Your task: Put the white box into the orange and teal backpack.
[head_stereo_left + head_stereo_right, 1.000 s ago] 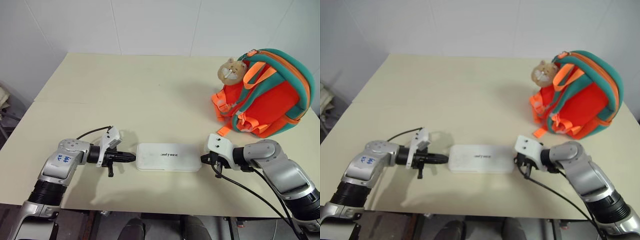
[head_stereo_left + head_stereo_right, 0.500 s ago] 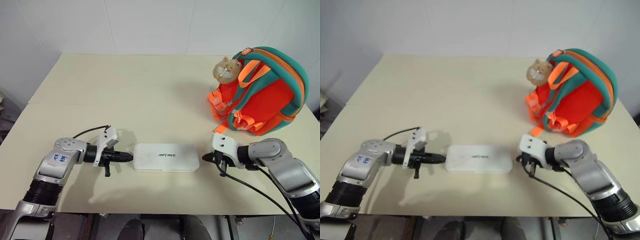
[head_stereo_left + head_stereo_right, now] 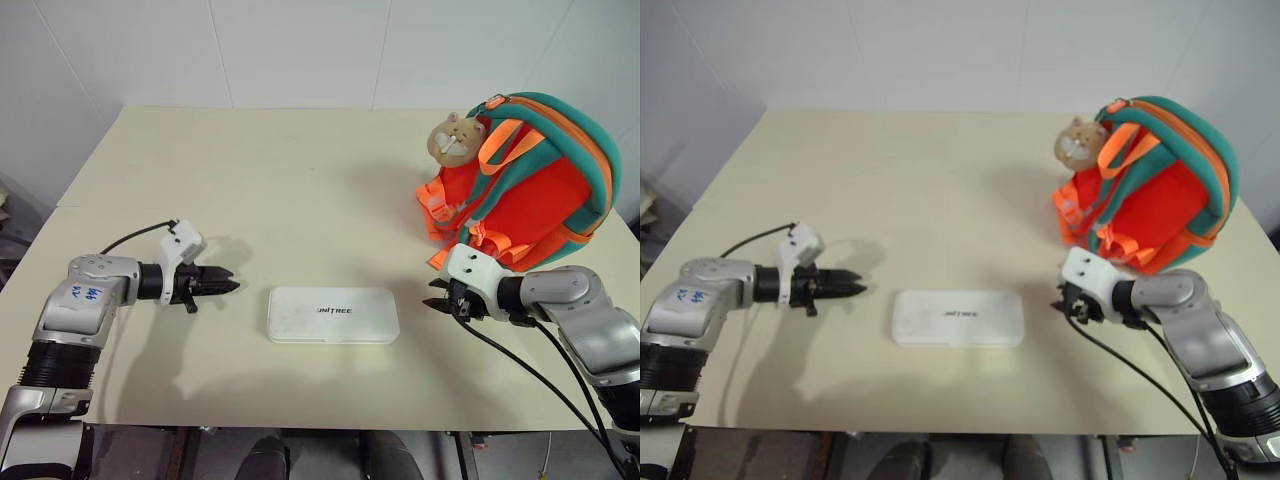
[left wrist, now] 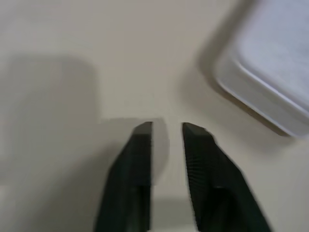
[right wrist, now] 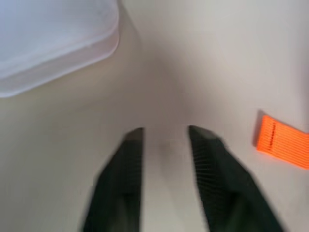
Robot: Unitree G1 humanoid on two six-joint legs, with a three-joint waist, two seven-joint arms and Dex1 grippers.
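Lying flat on the bench (image 3: 300, 180) near its front edge: the white box (image 3: 332, 315). Standing well behind and to the right of it, toward the far right of the bench: the backpack (image 3: 530, 190). Flanking the box, apart from it: left end effector (image 3: 228, 286) on the left, right end effector (image 3: 434, 300) on the right, just before the backpack.

A pale cream table (image 3: 300, 190) stands against a white tiled wall (image 3: 300, 50), its top smooth and evenly lit, with soft shadows falling across the surface. A faint seam crosses the tabletop on the left side. Darker floor (image 3: 20, 250) shows beside the table's left edge and beneath its near edge.
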